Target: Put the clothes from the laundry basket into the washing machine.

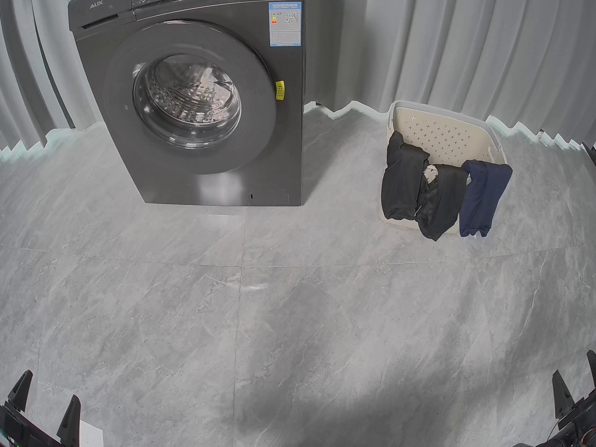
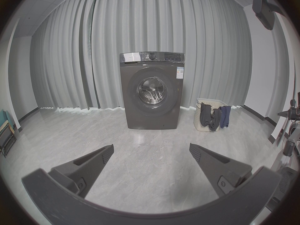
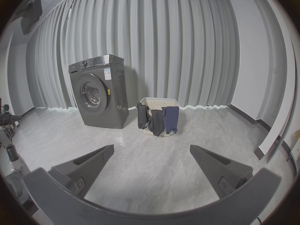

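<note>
A dark grey front-loading washing machine (image 1: 198, 88) stands at the back left with its round door shut (image 2: 152, 91) (image 3: 98, 92). To its right a white laundry basket (image 1: 444, 135) sits on the floor. Over its front rim hang two black garments (image 1: 403, 181) (image 1: 442, 200) and a navy one (image 1: 484, 194); the clothes also appear in the left wrist view (image 2: 214, 116) and the right wrist view (image 3: 157, 119). My left gripper (image 2: 151, 152) (image 1: 45, 401) is open and holds nothing, low at the near left. My right gripper (image 3: 151, 153) (image 1: 577, 380) is open too, at the near right. Both are far from the basket.
Grey marble-look tile floor (image 1: 279, 318) stretches between me and the machine. Pale pleated curtains (image 1: 447, 38) line the back wall. A small rack (image 2: 6, 138) stands at one side of the room.
</note>
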{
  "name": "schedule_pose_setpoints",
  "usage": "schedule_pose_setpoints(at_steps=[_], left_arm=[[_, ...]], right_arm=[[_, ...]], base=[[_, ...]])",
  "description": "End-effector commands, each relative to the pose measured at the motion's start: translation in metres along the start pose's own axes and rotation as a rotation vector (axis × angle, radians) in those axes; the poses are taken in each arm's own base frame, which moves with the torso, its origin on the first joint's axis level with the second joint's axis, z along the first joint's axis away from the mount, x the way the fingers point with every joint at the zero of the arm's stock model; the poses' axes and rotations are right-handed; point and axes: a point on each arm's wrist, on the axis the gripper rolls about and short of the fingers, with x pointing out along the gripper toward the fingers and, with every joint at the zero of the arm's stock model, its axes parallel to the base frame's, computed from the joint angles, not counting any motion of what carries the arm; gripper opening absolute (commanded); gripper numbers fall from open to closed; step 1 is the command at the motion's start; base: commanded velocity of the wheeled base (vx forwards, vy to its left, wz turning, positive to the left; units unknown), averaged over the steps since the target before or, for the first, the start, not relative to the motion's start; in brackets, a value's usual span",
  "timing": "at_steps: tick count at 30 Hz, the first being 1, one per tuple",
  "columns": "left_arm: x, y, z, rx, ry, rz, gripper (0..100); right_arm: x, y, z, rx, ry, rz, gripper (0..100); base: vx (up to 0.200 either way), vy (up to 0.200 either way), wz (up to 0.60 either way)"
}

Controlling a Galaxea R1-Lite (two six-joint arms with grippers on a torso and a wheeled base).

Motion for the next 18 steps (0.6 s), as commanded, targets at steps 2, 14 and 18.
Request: schedule_pose_setpoints(at_steps=[2, 14, 18], left_arm=[[0.0004, -0.0001, -0.0051, 0.001, 0.006, 0.0, 100], [0.0004, -0.0001, -0.0051, 0.004, 0.006, 0.0, 100], [0.0004, -0.0001, -0.0051, 0.004, 0.006, 0.0, 100]], right_arm=[[0.0009, 0.0, -0.005, -0.001, 0.012, 0.0, 100], [0.0008, 0.0, -0.0051, 0.0, 0.011, 0.0, 100], [0.0008, 0.0, -0.0051, 0.0, 0.011, 0.0, 100]], base=[[0.2, 0.0, 0.0], [0.15, 0.0, 0.0], [0.0, 0.0, 0.0]])
